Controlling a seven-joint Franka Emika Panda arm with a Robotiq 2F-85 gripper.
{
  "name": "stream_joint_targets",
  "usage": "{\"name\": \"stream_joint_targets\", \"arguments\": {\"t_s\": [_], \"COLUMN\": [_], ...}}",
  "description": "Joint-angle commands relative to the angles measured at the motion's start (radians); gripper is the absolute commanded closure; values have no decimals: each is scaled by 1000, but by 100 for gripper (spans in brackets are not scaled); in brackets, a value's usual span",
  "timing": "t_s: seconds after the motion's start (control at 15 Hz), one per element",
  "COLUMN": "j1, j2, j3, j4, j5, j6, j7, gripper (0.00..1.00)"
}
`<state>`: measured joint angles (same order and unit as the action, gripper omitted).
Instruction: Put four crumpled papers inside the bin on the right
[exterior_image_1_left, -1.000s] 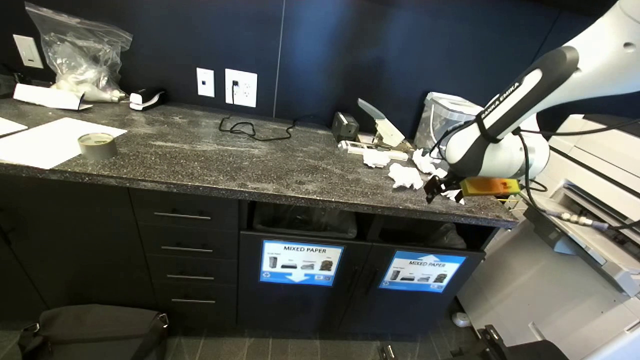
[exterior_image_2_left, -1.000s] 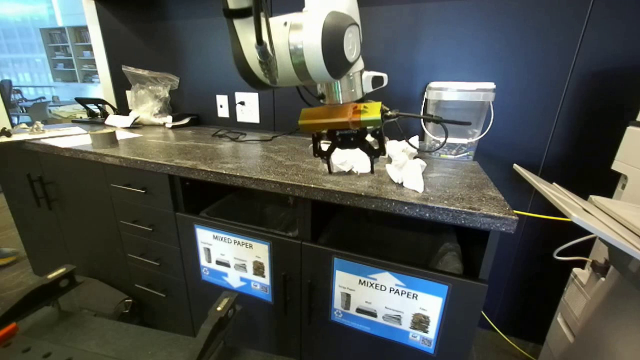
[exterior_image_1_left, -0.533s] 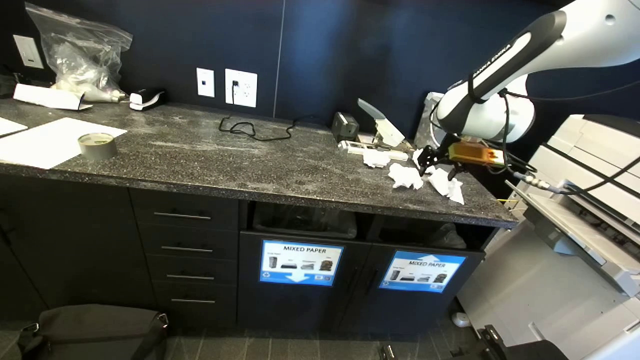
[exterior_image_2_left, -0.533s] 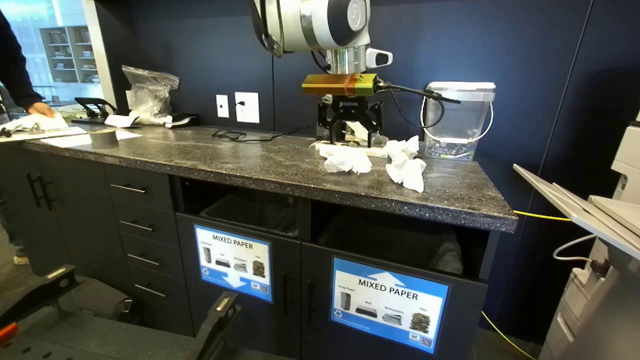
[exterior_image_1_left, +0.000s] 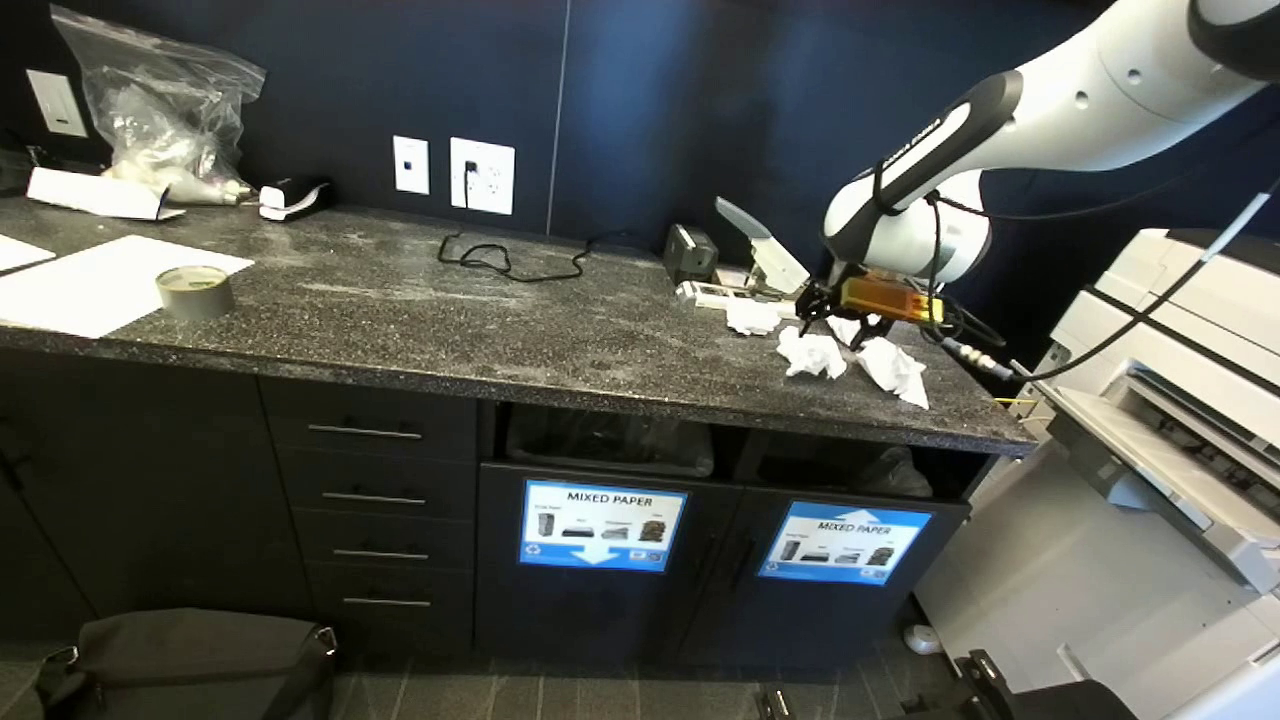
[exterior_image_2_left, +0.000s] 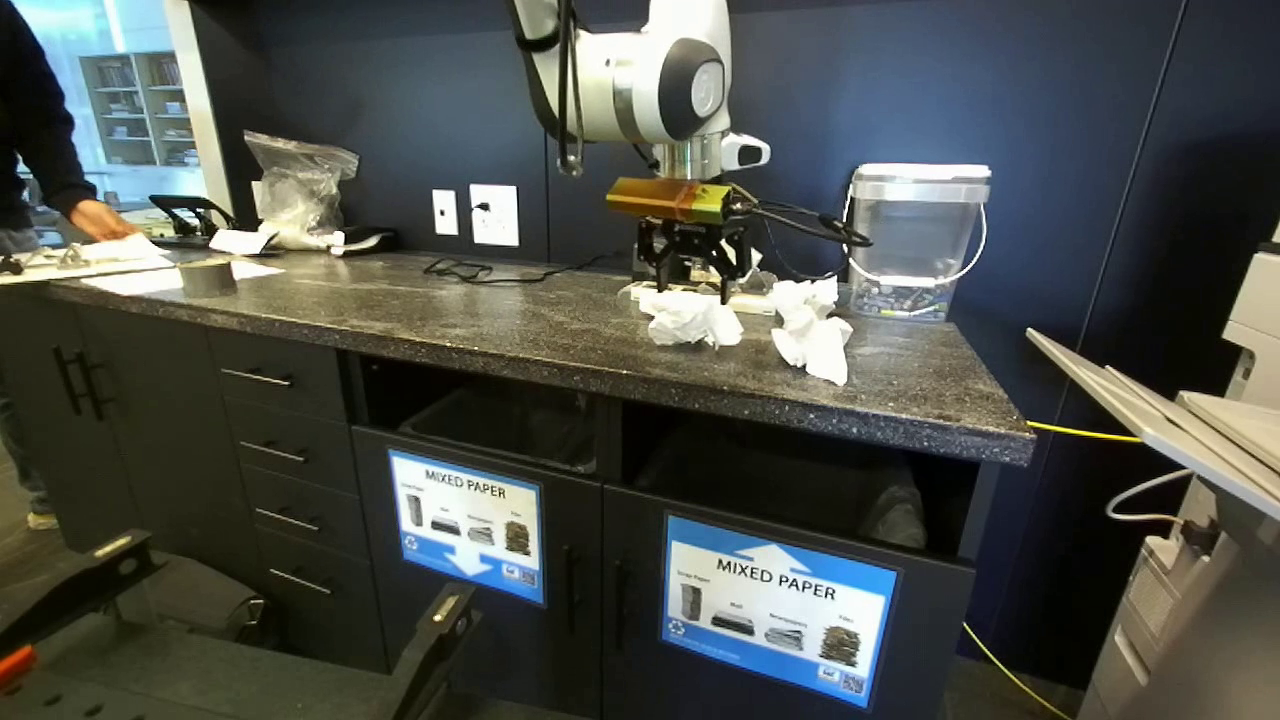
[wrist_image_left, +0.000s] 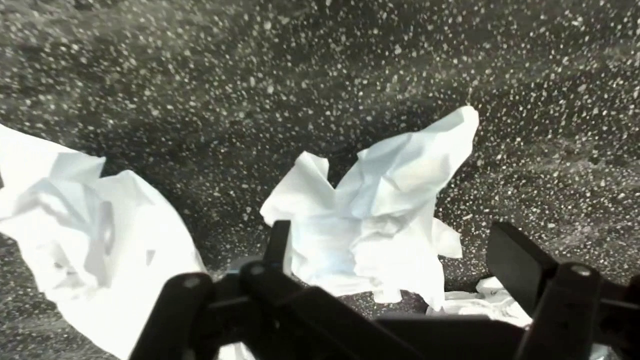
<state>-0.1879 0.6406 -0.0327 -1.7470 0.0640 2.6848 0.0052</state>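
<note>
Several white crumpled papers lie on the dark speckled counter near its right end. In an exterior view they are a front paper (exterior_image_1_left: 812, 354), a left paper (exterior_image_1_left: 750, 317), a right paper (exterior_image_1_left: 895, 372) and a back paper (exterior_image_1_left: 843, 327) partly hidden by the gripper. My gripper (exterior_image_1_left: 830, 338) is open and empty, a little above the counter among them. In the wrist view one paper (wrist_image_left: 360, 250) lies between the open fingers (wrist_image_left: 392, 245); another (wrist_image_left: 110, 240) is at left. The right bin (exterior_image_2_left: 770, 475) sits in the cabinet opening below the counter; its inside is dark.
A paper cutter-like tool (exterior_image_1_left: 770, 262) and a clear bucket (exterior_image_2_left: 915, 235) stand behind the papers. A printer (exterior_image_1_left: 1120, 400) is beyond the counter's right end. A left bin (exterior_image_1_left: 610, 445) sits beside the right one. Tape (exterior_image_1_left: 195, 292) and a person's hand (exterior_image_2_left: 100, 220) are far left.
My gripper has risen from the counter's front, moved back and left over the papers, and lowered slightly. It stays open. The papers have not visibly moved. A person has appeared at far left.
</note>
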Motion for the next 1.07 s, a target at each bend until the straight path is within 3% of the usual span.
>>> {"name": "stream_joint_targets", "arguments": {"t_s": [0.0,0.87,0.93,1.0], "j1": [-4,7,2,5], "j2": [93,251,258,264], "j3": [14,-8,-6,-8], "j4": [151,326,337,342], "j5": [31,11,13,11], "j6": [-53,-128,-135,-138], "j7": [-9,8,3,5], "gripper": [0,0,3,26]}}
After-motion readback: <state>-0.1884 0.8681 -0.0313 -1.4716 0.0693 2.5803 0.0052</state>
